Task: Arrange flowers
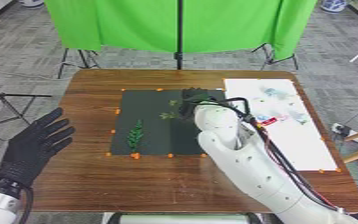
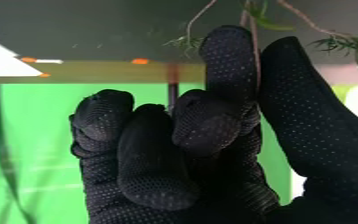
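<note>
1. Right hand (image 1: 190, 103): thumb and finger pinching a thin leafy stem (image 2: 254, 56); leaves beside the glove, on its left-hand side.
2. Green sprig (image 1: 135, 136): on dark mat (image 1: 149, 102), between both hands.
3. Left hand (image 1: 26, 152): released, fingers extended, left of mat.

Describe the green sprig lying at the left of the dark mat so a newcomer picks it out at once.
On the brown table, find the dark mat left of the white sheet. Near its near-left corner lies the sprig, long, narrow and densely leafy. Its neighbour, the sparser stem, is pinched in the right hand.
</note>
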You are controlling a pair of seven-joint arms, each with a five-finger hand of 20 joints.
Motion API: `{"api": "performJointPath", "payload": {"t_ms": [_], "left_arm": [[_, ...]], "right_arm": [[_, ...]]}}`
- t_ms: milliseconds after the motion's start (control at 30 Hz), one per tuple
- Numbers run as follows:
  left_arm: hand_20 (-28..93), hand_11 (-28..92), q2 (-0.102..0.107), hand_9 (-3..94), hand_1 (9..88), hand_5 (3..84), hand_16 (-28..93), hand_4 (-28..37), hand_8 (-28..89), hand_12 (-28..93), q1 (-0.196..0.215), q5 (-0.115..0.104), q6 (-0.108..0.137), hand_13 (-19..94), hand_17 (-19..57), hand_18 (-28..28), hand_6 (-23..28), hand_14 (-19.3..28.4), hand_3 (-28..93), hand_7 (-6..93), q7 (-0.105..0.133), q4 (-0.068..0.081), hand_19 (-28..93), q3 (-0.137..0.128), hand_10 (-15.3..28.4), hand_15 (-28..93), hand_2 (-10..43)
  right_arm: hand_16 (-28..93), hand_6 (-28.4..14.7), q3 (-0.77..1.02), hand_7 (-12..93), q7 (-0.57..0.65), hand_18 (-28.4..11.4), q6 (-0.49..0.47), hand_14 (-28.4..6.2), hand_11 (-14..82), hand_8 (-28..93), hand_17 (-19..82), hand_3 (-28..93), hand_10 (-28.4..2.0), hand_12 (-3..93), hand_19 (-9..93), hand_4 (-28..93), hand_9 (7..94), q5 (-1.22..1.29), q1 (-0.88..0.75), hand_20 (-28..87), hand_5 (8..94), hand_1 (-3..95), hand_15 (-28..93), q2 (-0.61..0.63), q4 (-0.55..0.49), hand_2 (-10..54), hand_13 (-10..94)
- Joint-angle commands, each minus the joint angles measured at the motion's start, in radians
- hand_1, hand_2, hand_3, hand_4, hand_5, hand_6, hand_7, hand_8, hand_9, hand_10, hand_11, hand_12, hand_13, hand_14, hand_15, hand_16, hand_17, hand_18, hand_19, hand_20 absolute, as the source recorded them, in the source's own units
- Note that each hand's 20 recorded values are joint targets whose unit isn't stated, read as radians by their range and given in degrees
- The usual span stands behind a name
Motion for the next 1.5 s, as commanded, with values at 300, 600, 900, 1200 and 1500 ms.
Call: {"api": "performJointPath", "payload": {"t_ms": [300,600,900,1200,1500], "left_arm": [[8,23,0.008,22.7,23.6,26.5,-1,-28.3,-12,16,-0.004,0.0,-0.02,17,-11.7,18.7,2.0,13.1,69,20.6,-0.032,0.015,40,0.011,10.6,34,-3.5],[8,23,0.021,22.7,23.6,26.5,-1,-28.3,-12,16,-0.01,-0.005,-0.013,17,-11.7,18.8,2.0,13.3,69,20.6,-0.033,0.018,40,0.016,10.6,34,-3.5],[8,23,0.03,22.7,23.7,26.5,-1,-28.3,-12,16,-0.022,-0.007,-0.011,17,-11.7,18.7,2.0,13.1,69,20.6,-0.038,0.024,40,0.025,10.7,34,-3.4],[8,22,0.03,22.7,23.8,26.5,-1,-28.3,-12,16,-0.02,-0.008,-0.012,17,-11.7,18.7,2.0,13.1,69,20.7,-0.04,0.023,40,0.025,10.7,34,-3.4],[8,23,0.028,22.8,23.8,26.5,-1,-28.3,-12,16,-0.022,-0.008,-0.017,17,-11.7,18.7,2.0,13.2,69,20.7,-0.046,0.024,40,0.027,10.7,34,-3.4]], "right_arm": [[31,0.2,-0.03,58,0.077,-21.4,-0.145,-6.6,62.6,11,43,86,-8.3,36.5,93,-26,88.7,-0.062,-0.074,39,79.1,37.5,87,-0.085,-0.01,-7.0,85],[32,0.8,0.018,52,0.169,-22.5,-0.221,-4.2,57.9,-14,50,85,-7.3,31.6,93,-23,93.7,0.075,-0.082,43,87.4,28.9,83,-0.149,0.0,7.4,91],[32,0.2,0.05,47,0.216,-23.2,-0.23,-3.7,58.6,-12,52,79,-7.6,27.5,93,-25,93.7,0.132,-0.092,44,89.9,22.3,81,-0.187,0.007,11.0,92],[28,0.1,0.063,43,0.237,-23.5,-0.256,-3.2,61.7,-10,55,78,-7.9,21.7,93,-24,93.7,0.147,-0.105,44,93.7,19.3,81,-0.202,-0.007,13.3,94],[26,0.1,0.078,43,0.252,-23.6,-0.252,-3.1,61.6,-10,56,78,-7.8,21.5,93,-24,93.7,0.181,-0.111,44,93.7,18.7,81,-0.216,-0.024,13.6,94]]}}
